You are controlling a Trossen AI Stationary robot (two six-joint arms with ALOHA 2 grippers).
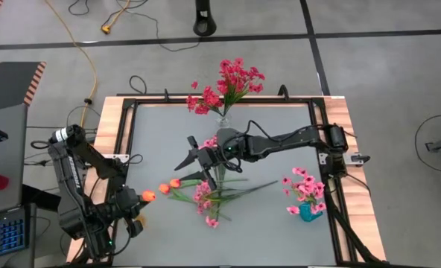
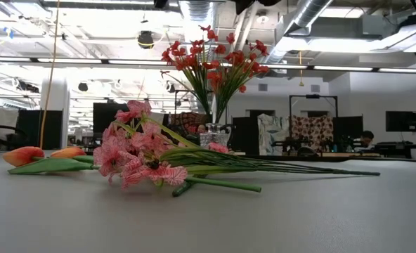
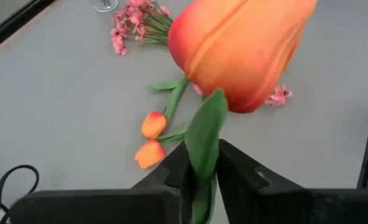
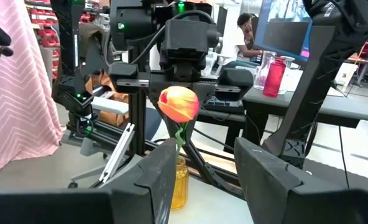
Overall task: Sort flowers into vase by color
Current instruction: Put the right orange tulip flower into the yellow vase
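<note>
My left gripper [image 1: 137, 202] hovers over the table's near-left part, shut on an orange tulip [image 1: 147, 196]. My right gripper [image 1: 182, 171] is open above the table's middle, over the flower pile, and touches nothing; its fingers [image 4: 165, 168] point toward the left arm. Two more orange tulips [image 1: 170, 185] and pink sprays [image 1: 204, 197] lie flat on the table with long green stems [image 2: 278, 167]. Red flowers [image 1: 232, 82] stand in a clear vase [image 2: 215, 135] at the far edge. Pink flowers [image 1: 304, 186] stand in a teal vase [image 1: 308, 212] at the right. My left gripper pinches the tulip's green stem and leaf [image 3: 204, 155] between its two fingers, just behind the bloom [image 3: 240, 50]. The fingers come at a downward slant from the table's near-left side, along the stem. The tulip is lifted clear, its bloom sticking out past the fingertips.
An amber glass vase [image 4: 179, 183] stands below the held tulip in the right wrist view. A black frame [image 1: 127, 134] and wooden border ring the grey table. Beyond the near-left side are a desk with a screen, a red bottle [image 4: 272, 78] and people.
</note>
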